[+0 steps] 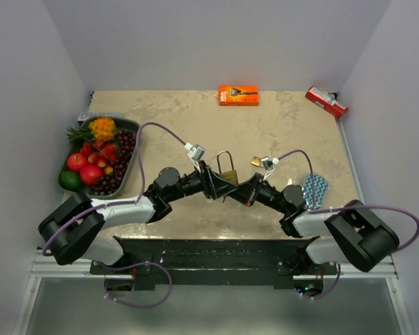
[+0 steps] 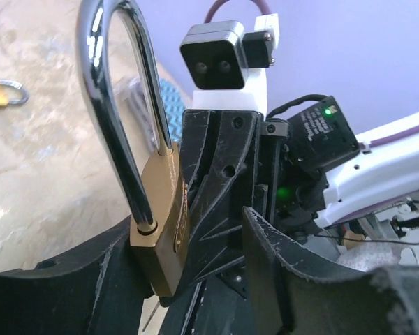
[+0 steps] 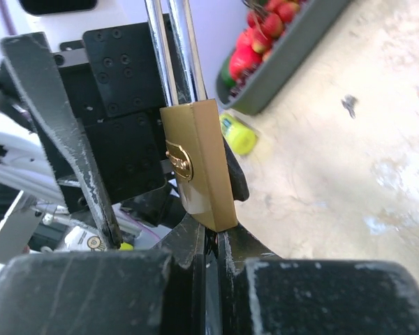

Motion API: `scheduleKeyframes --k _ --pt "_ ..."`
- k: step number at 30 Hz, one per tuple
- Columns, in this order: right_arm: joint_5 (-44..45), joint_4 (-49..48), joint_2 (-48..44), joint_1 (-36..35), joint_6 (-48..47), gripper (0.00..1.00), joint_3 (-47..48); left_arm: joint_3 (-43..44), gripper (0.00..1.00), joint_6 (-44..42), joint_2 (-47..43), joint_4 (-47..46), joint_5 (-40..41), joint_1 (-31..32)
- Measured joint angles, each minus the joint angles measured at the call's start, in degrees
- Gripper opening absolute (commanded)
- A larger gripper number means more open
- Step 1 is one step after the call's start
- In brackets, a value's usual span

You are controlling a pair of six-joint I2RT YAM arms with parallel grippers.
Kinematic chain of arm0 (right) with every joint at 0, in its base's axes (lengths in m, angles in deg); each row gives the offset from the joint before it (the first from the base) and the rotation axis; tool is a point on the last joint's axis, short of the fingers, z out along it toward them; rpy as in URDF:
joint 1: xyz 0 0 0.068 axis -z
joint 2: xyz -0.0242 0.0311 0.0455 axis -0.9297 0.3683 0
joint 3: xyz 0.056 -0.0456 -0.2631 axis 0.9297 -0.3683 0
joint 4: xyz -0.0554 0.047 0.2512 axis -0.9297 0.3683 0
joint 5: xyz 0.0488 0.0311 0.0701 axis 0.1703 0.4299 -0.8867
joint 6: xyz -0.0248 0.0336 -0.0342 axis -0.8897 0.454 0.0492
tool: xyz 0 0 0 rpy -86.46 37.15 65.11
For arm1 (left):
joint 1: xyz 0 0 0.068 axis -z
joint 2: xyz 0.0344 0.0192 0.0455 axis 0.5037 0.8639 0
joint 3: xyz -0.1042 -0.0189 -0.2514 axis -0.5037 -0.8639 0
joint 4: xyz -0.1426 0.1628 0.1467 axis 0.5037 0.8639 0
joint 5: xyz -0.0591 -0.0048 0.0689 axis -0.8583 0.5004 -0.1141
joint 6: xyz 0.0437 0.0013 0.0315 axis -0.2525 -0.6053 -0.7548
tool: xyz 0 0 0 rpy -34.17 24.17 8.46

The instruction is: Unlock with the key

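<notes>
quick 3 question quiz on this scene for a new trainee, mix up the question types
1. True or false: the large padlock lies flat on the table.
2. Which arm's end effector is shut? A) the left B) the right C) both
3. How many brass padlocks are in view?

Key
1. False. It stands upright in the air, between the two arms.
2. B. The right end effector is shut just under the lock body, while the fingers of the left end effector stand apart.
3. Two. The small padlock lies on the table beyond the arms.
</notes>
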Motion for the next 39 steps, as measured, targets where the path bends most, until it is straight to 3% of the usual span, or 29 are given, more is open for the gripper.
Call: scheduleKeyframes --k 12,13,14,19,20,24,39 --pt "1.5 18.5 -20.4 0.1 -9.9 0.00 2.6 3.6 0.01 -1.9 -0.8 -3.9 -1.3 1.3" --pt "1.6 20.5 -21.6 0.2 -10.8 0.00 3.1 4.1 0.05 -1.9 -0.6 -3.9 -1.2 1.3" --pt "1.7 23.6 -23.3 0.4 -12.5 0.00 4.1 4.8 0.18 -2.0 -0.4 -3.9 -0.8 1.3" --pt "1.9 26.7 -25.4 0.4 -13.9 0.00 4.5 5.4 0.45 -2.3 -0.1 -3.7 -0.6 1.3" --pt "2.0 27.1 -25.7 0.4 -14.1 0.00 4.5 5.5 0.56 -2.4 0.0 -3.6 -0.6 1.4" --pt "2.4 29.1 -26.3 0.5 -14.8 0.00 4.6 5.7 0.73 -2.3 0.1 -4.0 -1.2 2.1" --pt "3.0 30.3 -26.9 0.5 -15.3 0.00 5.2 5.8 0.71 0.1 0.4 -6.2 -2.0 1.6"
